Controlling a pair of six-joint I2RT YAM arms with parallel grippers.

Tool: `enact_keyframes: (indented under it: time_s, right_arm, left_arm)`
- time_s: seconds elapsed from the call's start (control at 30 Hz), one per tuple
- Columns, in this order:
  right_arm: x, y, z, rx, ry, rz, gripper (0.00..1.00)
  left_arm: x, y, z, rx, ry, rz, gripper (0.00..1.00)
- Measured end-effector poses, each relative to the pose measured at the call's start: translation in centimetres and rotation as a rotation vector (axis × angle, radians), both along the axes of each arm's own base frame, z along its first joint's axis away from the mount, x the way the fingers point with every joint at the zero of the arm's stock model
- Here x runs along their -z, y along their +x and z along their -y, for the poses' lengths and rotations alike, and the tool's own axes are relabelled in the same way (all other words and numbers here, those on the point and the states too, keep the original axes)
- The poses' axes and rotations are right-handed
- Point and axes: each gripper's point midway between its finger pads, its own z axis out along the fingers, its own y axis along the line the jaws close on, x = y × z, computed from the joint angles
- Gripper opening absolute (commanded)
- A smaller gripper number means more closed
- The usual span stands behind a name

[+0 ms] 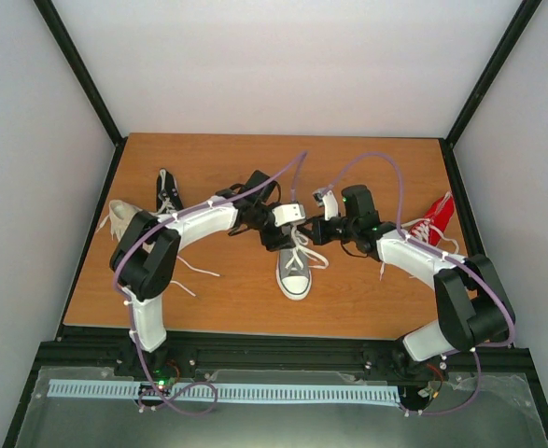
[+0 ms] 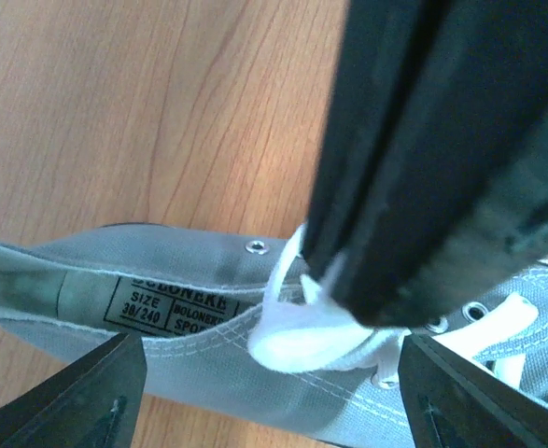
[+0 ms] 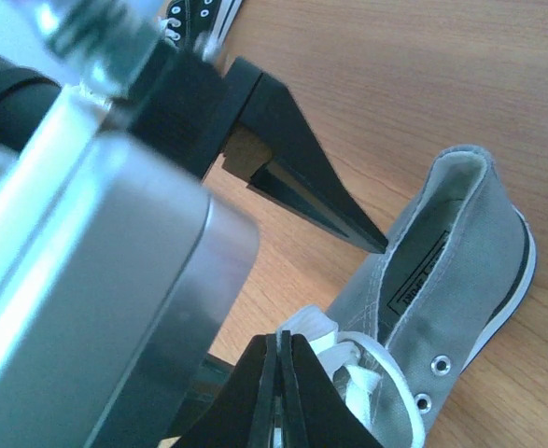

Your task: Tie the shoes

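The grey shoe (image 1: 294,269) lies mid-table, white toe cap toward the arms, its white lace (image 1: 303,245) loose. It also shows in the left wrist view (image 2: 161,359) and the right wrist view (image 3: 460,252). My right gripper (image 3: 281,338) is shut on a loop of the white lace (image 3: 334,327) at the shoe's top eyelets; in the top view it (image 1: 305,231) sits over the ankle opening. My left gripper (image 2: 272,347) is open, its jaws wide on either side of the shoe's collar and the pinched lace loop (image 2: 302,331), holding nothing; in the top view it (image 1: 279,235) sits beside the right gripper.
A black shoe (image 1: 166,192) and a cream shoe (image 1: 117,218) lie at the left behind the left arm. A red shoe (image 1: 432,222) lies at the right beside the right arm. The black shoe (image 3: 194,13) also shows at the right wrist view's top edge.
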Motion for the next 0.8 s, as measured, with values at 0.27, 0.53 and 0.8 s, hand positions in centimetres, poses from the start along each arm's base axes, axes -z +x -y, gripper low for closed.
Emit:
enact_keyframes:
  time_s: [0.27, 0.53, 0.8]
  right_arm:
    - [0.3, -0.7, -0.3, -0.014, 0.028, -0.022, 0.03]
    - [-0.2, -0.8, -0.3, 0.002, 0.052, -0.035, 0.09]
    - [-0.8, -0.9, 0.4, 0.027, 0.016, -0.018, 0.43]
  left_arm:
    - [-0.9, -0.9, 1.0, 0.052, -0.07, -0.069, 0.58]
    - [-0.6, -0.9, 1.5, 0.077, -0.09, -0.125, 0.19]
    - [-0.7, -1.1, 1.2, 0.098, -0.099, -0.141, 0.13]
